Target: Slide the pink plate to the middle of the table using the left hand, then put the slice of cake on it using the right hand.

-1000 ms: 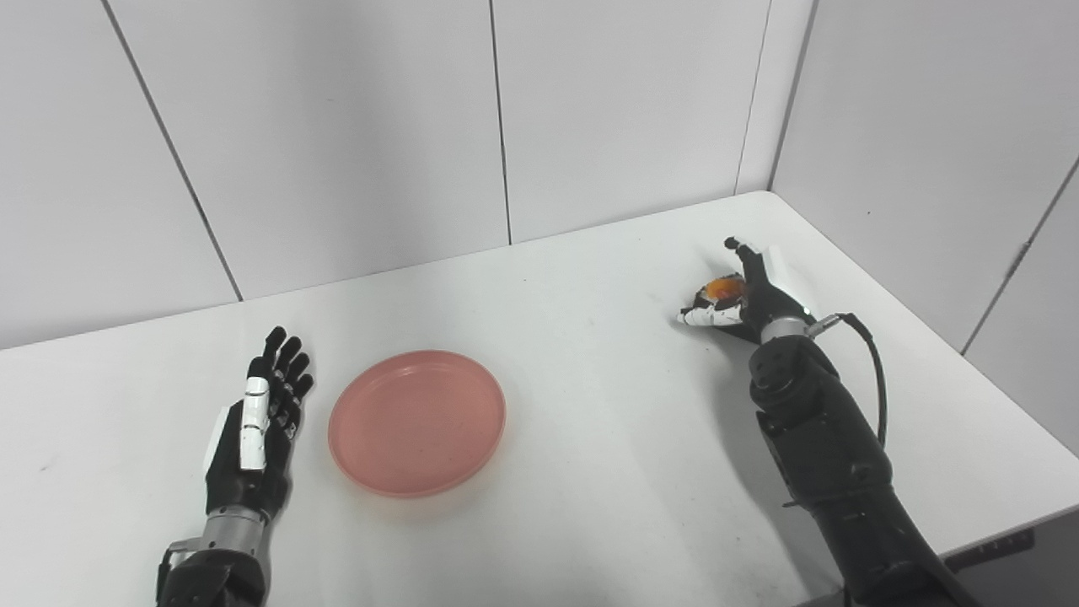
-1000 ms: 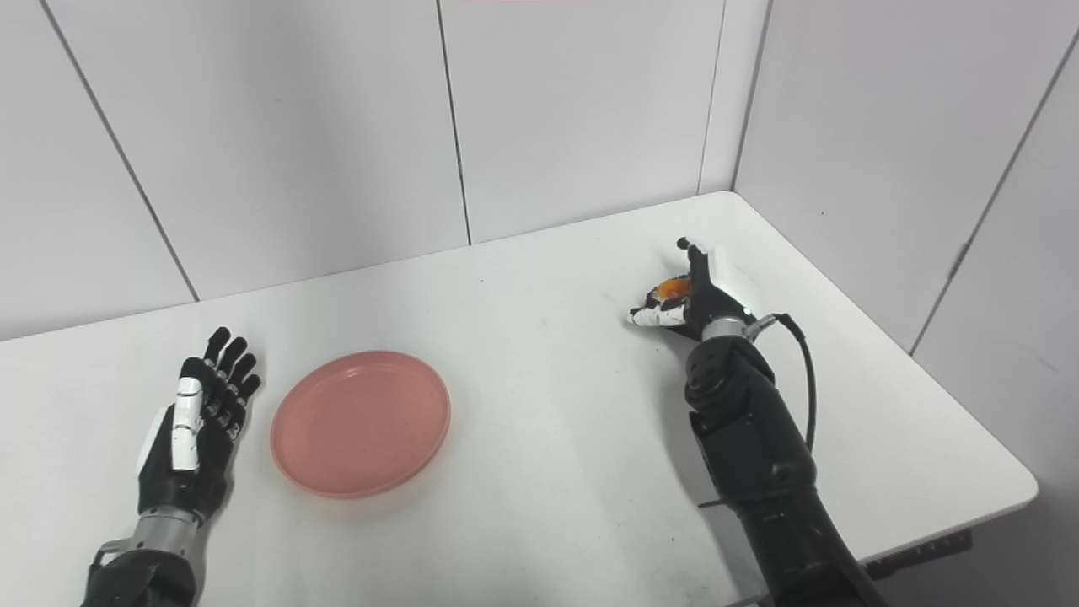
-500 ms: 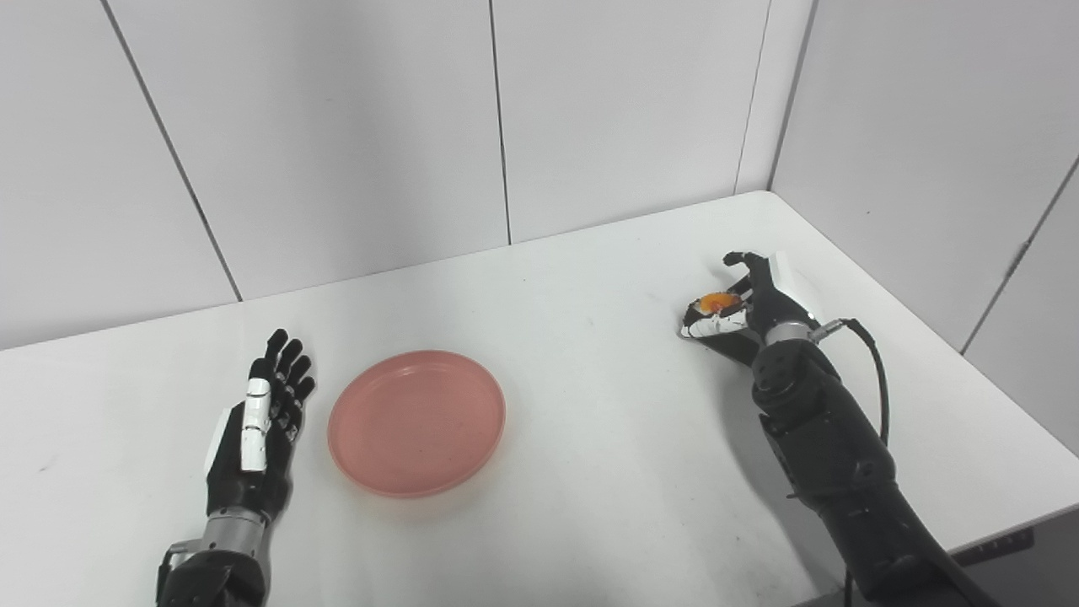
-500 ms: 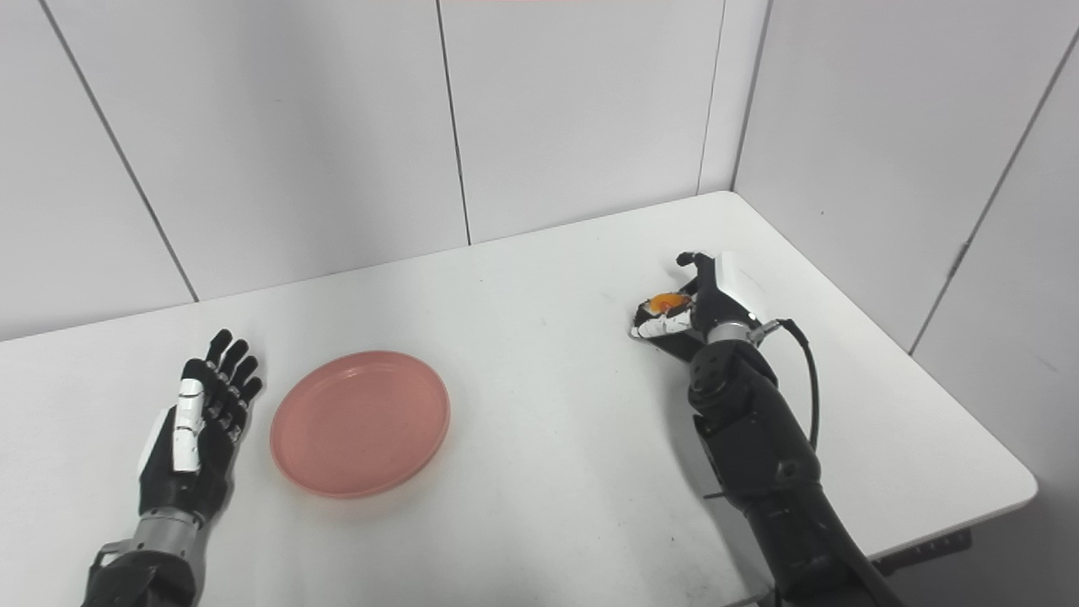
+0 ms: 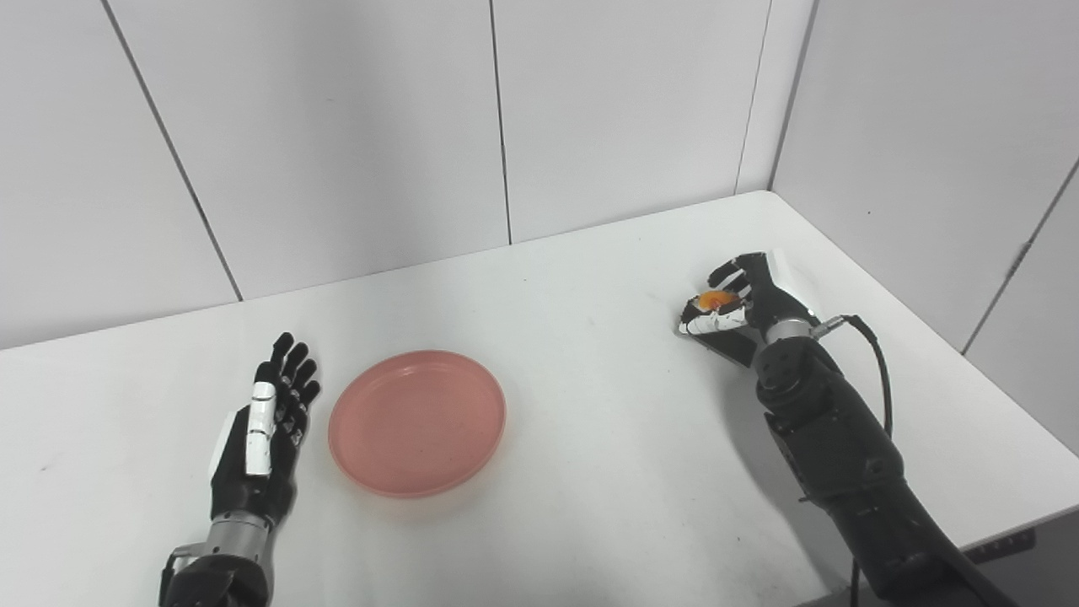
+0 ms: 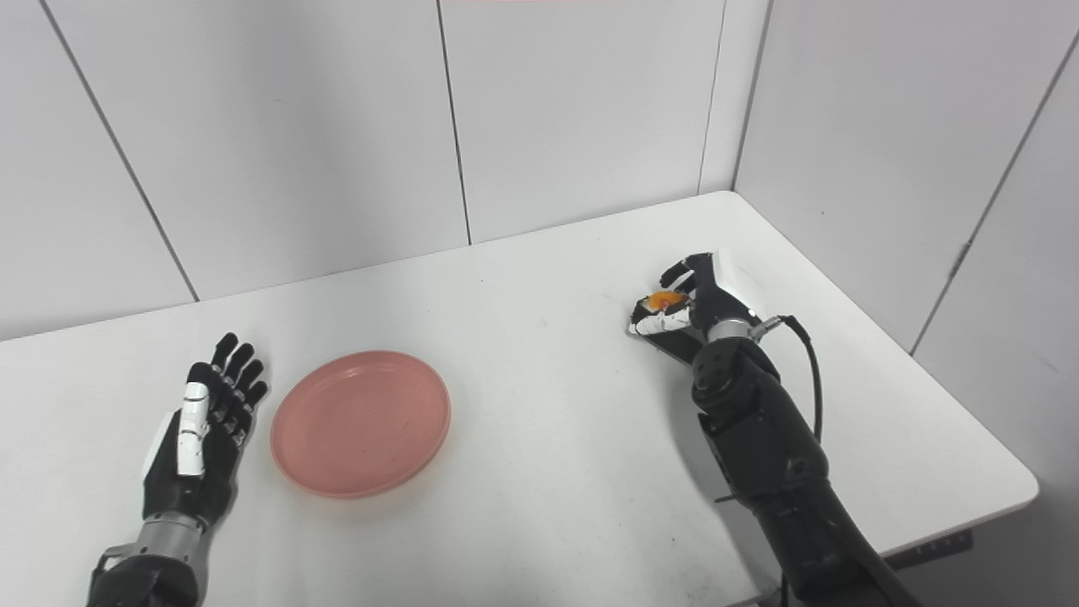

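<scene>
The round pink plate (image 5: 417, 421) lies flat on the white table (image 5: 590, 438), left of the middle. My left hand (image 5: 263, 438) rests open and flat just left of the plate, fingers straight, not touching it. On the right side my right hand (image 5: 742, 299) curls its fingers and thumb around the slice of cake (image 5: 716, 300), of which only an orange top shows. The hand sits low at the table surface; whether the cake is lifted off it I cannot tell.
Grey wall panels stand close behind the table and along its right side. The table's front right edge (image 5: 1011, 514) runs near my right forearm, with a black cable (image 5: 872, 354) looping off the wrist.
My right hand's fingers and thumb have curled down around the cake, and the wrist dropped slightly. My left hand shifted a little toward the plate. The plate has not moved.
</scene>
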Controlling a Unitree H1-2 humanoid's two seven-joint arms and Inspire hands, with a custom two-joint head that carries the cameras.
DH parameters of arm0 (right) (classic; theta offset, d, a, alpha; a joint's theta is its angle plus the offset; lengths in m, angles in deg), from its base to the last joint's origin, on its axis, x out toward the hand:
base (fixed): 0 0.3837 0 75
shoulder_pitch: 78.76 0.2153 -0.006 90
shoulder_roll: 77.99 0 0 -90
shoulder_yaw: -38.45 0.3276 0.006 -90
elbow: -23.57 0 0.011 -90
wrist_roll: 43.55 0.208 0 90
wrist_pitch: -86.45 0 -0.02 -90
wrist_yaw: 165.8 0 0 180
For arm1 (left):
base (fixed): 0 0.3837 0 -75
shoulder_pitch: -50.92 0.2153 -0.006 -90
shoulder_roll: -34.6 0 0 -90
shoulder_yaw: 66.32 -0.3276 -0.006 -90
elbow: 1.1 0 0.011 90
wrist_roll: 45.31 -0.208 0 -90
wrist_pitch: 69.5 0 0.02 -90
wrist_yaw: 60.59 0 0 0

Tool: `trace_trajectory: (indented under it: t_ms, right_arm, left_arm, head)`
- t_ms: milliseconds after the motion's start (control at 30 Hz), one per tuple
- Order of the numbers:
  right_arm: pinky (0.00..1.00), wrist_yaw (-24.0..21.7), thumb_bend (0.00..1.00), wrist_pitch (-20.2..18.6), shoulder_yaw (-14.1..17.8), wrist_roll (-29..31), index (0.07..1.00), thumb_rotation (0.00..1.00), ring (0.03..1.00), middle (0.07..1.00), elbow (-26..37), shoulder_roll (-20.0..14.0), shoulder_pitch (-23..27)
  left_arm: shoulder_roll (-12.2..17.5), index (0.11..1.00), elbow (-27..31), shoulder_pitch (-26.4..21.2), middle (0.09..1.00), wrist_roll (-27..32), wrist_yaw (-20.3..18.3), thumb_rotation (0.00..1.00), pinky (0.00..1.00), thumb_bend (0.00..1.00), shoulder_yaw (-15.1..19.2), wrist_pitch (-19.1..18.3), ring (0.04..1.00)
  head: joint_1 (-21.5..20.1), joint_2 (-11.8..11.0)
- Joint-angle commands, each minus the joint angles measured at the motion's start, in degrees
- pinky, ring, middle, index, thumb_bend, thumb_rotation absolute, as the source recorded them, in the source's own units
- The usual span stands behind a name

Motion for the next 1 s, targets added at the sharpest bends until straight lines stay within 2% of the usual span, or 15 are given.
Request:
trace_trajectory:
  t_ms: [0, 133, 267, 500, 967]
  right_arm:
    - [0.31, 0.5, 0.51, 0.8, 0.4, 0.3, 0.531, 0.0, 0.387, 0.447, 2.9, -1.2, 2.0]
    - [0.3, 0.6, 0.51, 1.7, 0.5, 1.0, 0.536, 0.0, 0.371, 0.437, 5.3, -1.0, 1.7]
    - [0.32, -0.2, 0.51, 1.1, 0.0, 1.4, 0.532, 0.0, 0.391, 0.446, 10.1, -0.5, 1.4]
    - [0.32, -2.3, 0.51, 2.9, -1.1, 3.7, 0.53, 0.0, 0.389, 0.454, 16.5, 0.9, 0.6]
    - [0.32, -8.2, 0.51, 5.3, -7.1, 5.6, 0.528, 0.0, 0.388, 0.454, 21.7, 3.0, -1.2]
  left_arm:
    - [-0.5, 1.0, 0.2, 1.2, 1.0, 0.0, 0.0, 1.0, 1.0, 0.61, -0.3, 0.0, 1.0]
    - [-0.7, 0.995, 2.3, 1.8, 1.0, -1.1, 0.9, 1.0, 1.0, 0.6, -1.2, -1.0, 1.0]
    - [-0.7, 1.0, 2.9, 2.3, 1.0, -2.5, 1.7, 1.0, 1.0, 0.58, -1.7, -0.4, 1.0]
    - [-1.7, 0.999, 4.0, 2.8, 1.0, -3.5, 2.8, 1.0, 1.0, 0.57, -2.2, -0.7, 1.0]
    - [-4.0, 1.0, 5.7, 3.4, 1.0, -6.5, 5.8, 1.0, 1.0, 0.6, -3.7, -2.0, 1.0]
  head:
    - [0.7, 0.1]
    - [2.3, 0.3]
    - [4.3, 0.5]
    - [7.6, 0.9]
    - [13.8, 2.1]
